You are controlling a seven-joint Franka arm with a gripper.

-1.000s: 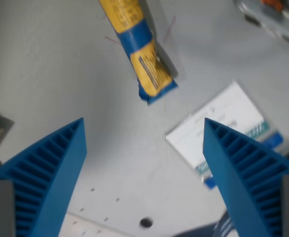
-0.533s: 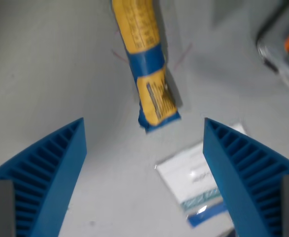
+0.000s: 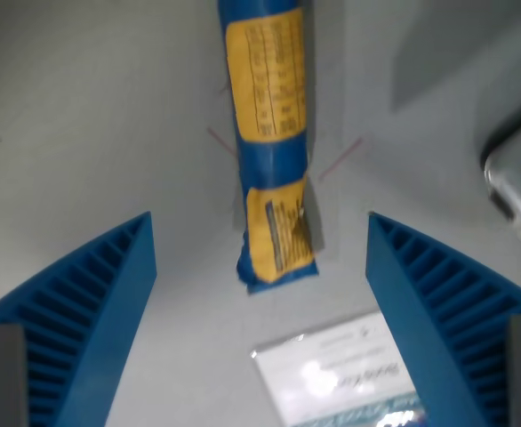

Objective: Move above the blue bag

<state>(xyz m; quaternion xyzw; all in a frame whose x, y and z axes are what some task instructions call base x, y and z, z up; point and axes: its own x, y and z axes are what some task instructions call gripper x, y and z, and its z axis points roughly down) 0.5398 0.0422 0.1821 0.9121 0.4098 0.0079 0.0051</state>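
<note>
Blue bag (image 3: pixel 272 151) with yellow labels lies on the grey worktop (image 3: pixel 92 116), its top cut off by the frame. Gripper (image 3: pixel 260 267) spread apart, empty, near the bag's lower end. Below the bag, a blurred white card (image 3: pixel 336 378), partly cut off.

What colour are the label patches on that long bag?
Yellow with dark print, on the blue bag; only the wrist view shows it.

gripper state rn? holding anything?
Gripper: open, fingers wide apart, holding nothing. The blue bag lies on the table between and beyond them, untouched.
</note>
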